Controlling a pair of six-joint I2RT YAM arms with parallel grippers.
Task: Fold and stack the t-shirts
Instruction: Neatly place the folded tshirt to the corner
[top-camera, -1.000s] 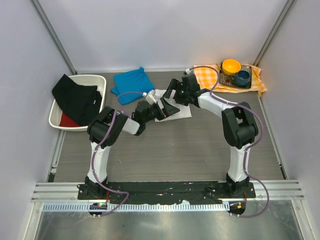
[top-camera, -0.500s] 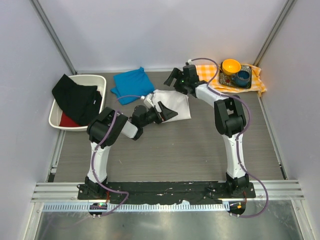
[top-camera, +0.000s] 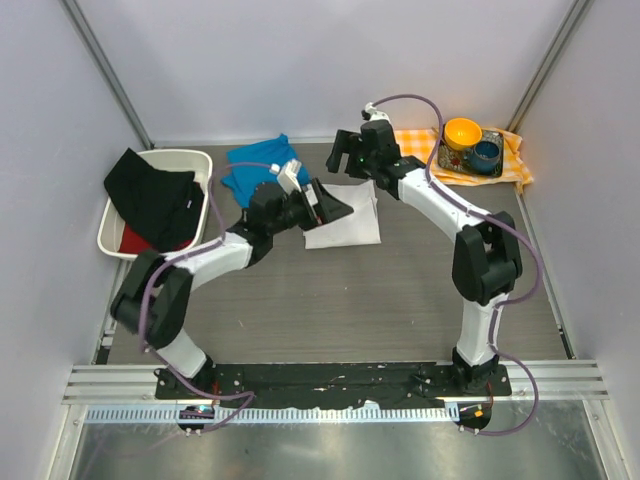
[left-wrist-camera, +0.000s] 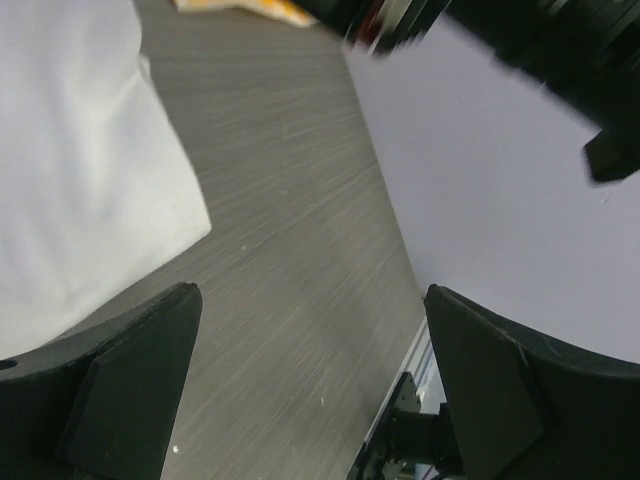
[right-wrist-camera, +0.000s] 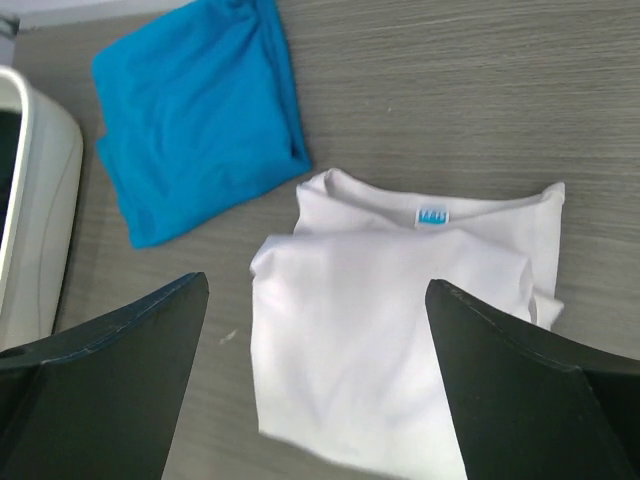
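Observation:
The white t-shirt (top-camera: 350, 222) lies folded into a rough rectangle on the table's middle back, its neck label (right-wrist-camera: 431, 216) facing up. The blue t-shirt (top-camera: 252, 163) lies folded to its left, partly hidden by my left arm. My left gripper (top-camera: 337, 203) hovers over the white t-shirt's left edge, open and empty. Its wrist view shows the white t-shirt (left-wrist-camera: 80, 180) at the left, and bare table under the gripper (left-wrist-camera: 311, 292). My right gripper (top-camera: 345, 160) hangs above the white t-shirt's far edge, open (right-wrist-camera: 316, 285). It holds nothing, with the white t-shirt (right-wrist-camera: 400, 330) and blue t-shirt (right-wrist-camera: 200, 110) below it.
A white bin (top-camera: 196, 160) holding black and red cloth stands at the back left. At the back right, an orange-and-white checked cloth (top-camera: 412, 148) carries a tray with an orange bowl (top-camera: 461, 131) and a blue cup (top-camera: 486, 154). Grey walls enclose the table.
Both grippers have drawn back from the white t-shirt. The right one rose toward the back. The left arm stretched out and shifted left and back. Both jaws stayed open.

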